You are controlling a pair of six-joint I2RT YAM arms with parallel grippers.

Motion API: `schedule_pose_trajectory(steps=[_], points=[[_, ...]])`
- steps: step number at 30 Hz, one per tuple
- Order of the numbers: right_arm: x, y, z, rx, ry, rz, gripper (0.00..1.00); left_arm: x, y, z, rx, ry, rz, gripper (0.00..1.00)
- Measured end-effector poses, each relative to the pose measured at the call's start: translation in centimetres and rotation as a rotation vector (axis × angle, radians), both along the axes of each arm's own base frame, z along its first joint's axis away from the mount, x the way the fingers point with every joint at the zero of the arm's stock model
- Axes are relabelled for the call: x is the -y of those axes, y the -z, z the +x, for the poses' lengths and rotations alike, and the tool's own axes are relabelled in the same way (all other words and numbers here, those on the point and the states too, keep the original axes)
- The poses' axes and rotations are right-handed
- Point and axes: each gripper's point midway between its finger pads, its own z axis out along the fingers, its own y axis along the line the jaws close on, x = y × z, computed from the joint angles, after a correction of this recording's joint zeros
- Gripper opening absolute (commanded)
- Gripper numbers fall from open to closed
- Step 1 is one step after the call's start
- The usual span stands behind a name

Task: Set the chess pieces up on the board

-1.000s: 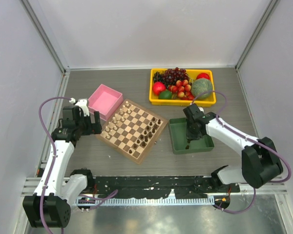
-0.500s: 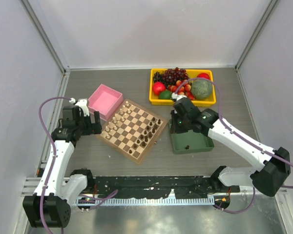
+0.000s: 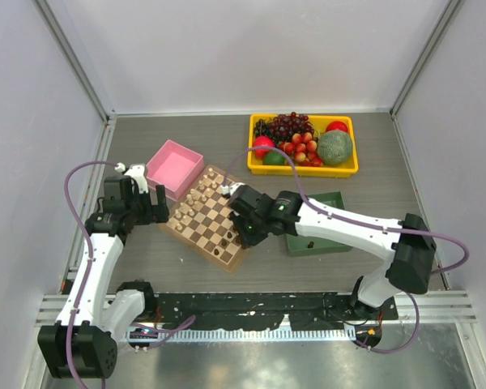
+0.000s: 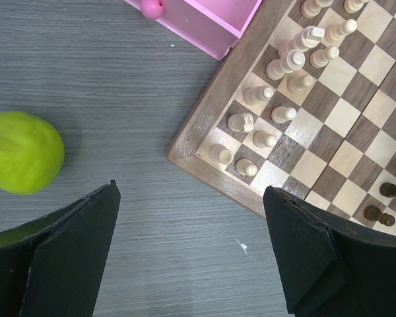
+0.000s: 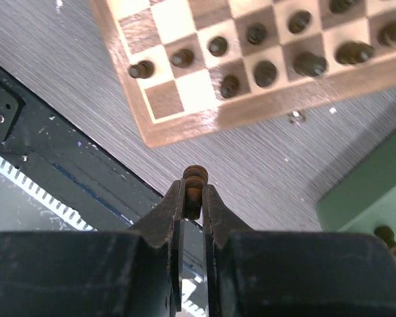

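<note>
Slippage is worrying me most. My right tool [image 5: 194, 198] is clenching one dark chess piece [image 5: 195, 174] by its narrow body, with only its head showing above the tip. It is hanging over the bare worktop [image 5: 264, 165] just off the near corner of the board [image 5: 185, 129], not over any square. If the pinch is sitting off-centre, the piece may be rolling in the grip as I am travelling. A drop here is sending it onto the worktop or toward the black rail [image 5: 46, 172] at the edge.

Crowding is the second thing I am watching. The dark pieces [image 5: 264, 72] are standing in two tight rows along this edge, and the two end squares [image 5: 198, 89] of the outer row are looking vacant. Coming in low, I am risking clipping the neighbours and toppling them. Letting go before the base is sitting flat is risking a tipped piece.

Another dark piece [image 5: 387, 239] is waiting in the green tray [image 5: 356, 191]. My left tool [image 4: 191, 254] is hanging released, holding nothing, beside the cream pieces [image 4: 270, 112] on the opposite side of the board.
</note>
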Motion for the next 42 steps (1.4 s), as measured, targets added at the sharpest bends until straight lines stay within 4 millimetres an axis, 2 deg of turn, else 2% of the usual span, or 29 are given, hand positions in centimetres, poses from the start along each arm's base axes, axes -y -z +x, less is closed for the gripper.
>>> schedule_pose_trajectory(steps=[4, 9, 27, 42], points=[[-2.5, 0.7, -0.2, 0.010, -0.063, -0.016, 0.06, 0.0, 0.0, 0.0, 0.001, 0.000, 0.001, 0.99], [-4.0, 2.6, -0.1, 0.004, -0.111, -0.063, 0.07, 0.0, -0.2, 0.0, 0.010, -0.001, 0.001, 0.99], [-5.9, 5.8, 1.4, 0.017, -0.159, -0.135, 0.06, 0.0, -0.2, 0.0, 0.010, -0.001, 0.001, 0.99], [-6.0, 6.3, 1.7, 0.027, -0.145, -0.137, 0.07, 0.0, -0.2, 0.0, 0.010, -0.001, 0.001, 0.99]])
